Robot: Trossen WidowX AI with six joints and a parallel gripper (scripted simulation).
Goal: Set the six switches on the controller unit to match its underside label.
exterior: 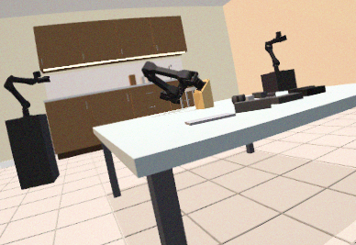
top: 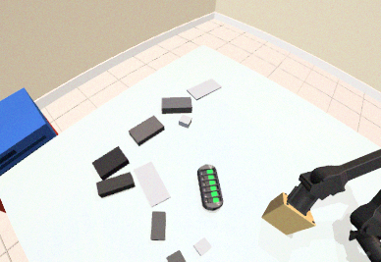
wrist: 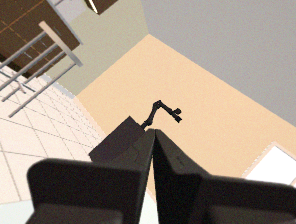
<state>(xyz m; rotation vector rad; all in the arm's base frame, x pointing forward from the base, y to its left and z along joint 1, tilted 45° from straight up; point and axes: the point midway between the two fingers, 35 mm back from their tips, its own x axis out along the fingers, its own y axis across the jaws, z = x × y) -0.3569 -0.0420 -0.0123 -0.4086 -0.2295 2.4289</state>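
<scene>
The dark grey controller unit (top: 202, 187) sits with its switch side up near the middle of the bench in the top view. Its six rockers show green on their right halves; which ends are pressed down is too small to tell. The label on its underside is hidden. My gripper (top: 353, 235) (exterior: 177, 100) (wrist: 153, 134) is shut and empty, its fingertips meeting in the wrist view. It is raised off the bench, well to the right of the unit in the top view, and does not touch it.
My arm stands on a tan block (top: 286, 217) (exterior: 203, 97) right of the unit. Several dark blocks (top: 146, 130) (top: 115, 184) (top: 158, 226) and pale flat plates (top: 152, 183) (top: 204, 88) lie left of and behind the unit. A small grey cube (top: 185, 121) lies behind it. A blue box (top: 22, 123) stands beyond the left edge.
</scene>
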